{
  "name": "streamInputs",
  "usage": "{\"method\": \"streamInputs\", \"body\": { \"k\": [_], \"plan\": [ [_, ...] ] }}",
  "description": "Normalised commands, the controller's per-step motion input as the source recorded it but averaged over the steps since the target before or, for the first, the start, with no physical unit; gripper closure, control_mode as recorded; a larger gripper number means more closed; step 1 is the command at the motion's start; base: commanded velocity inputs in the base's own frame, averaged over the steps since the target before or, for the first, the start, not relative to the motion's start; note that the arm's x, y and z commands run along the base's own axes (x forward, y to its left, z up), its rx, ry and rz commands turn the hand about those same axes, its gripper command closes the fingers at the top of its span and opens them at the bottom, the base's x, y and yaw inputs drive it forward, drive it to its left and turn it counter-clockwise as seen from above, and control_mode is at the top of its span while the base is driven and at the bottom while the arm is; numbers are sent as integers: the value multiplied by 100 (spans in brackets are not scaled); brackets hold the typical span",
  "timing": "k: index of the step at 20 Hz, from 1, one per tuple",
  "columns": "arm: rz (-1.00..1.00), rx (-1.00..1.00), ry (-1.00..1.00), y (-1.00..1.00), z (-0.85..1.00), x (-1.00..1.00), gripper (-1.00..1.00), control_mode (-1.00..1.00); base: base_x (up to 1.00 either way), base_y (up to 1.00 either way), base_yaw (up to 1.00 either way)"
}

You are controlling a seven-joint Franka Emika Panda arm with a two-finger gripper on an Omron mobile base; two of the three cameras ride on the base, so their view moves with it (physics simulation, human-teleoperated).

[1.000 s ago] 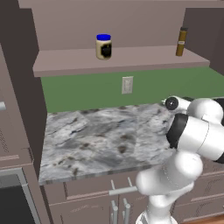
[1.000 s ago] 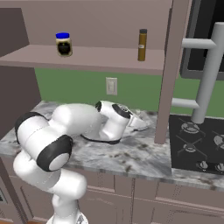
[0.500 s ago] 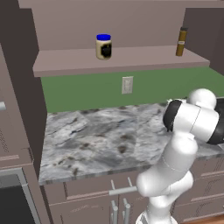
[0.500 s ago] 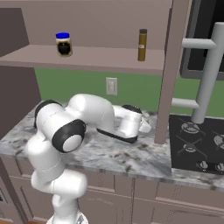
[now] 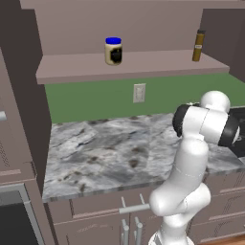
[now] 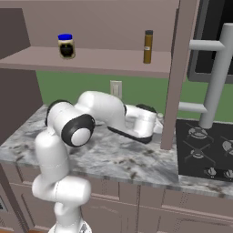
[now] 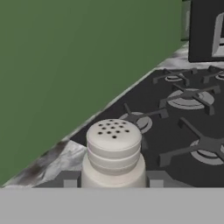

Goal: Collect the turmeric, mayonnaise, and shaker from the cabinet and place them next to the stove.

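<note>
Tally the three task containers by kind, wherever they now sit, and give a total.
Mayonnaise jar, blue lid, on the cabinet shelf: 1
Turmeric bottle, dark cap, on the same shelf: 1
Shaker, pale with a holed top, between the gripper fingertips, near the stove: 1
Total: 3

Even, soft rendered light fills every view, with no glare or hard highlights. Faint shading lies under the cabinet [image 5: 129, 72] shelf. All pictures are slightly soft, without edge distortion.
</note>
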Motion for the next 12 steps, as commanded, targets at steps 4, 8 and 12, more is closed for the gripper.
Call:
{"method": "streamInputs", "body": {
  "k": [4,8,12],
  "plan": [
    [-1,0,-3,-9,-45,17,100,-100,0,0,0],
    [0,0,-5,-1,-55,2,100,-100,0,0,0],
    [0,0,-11,0,-59,-1,100,-100,0,0,0]
  ]
}}
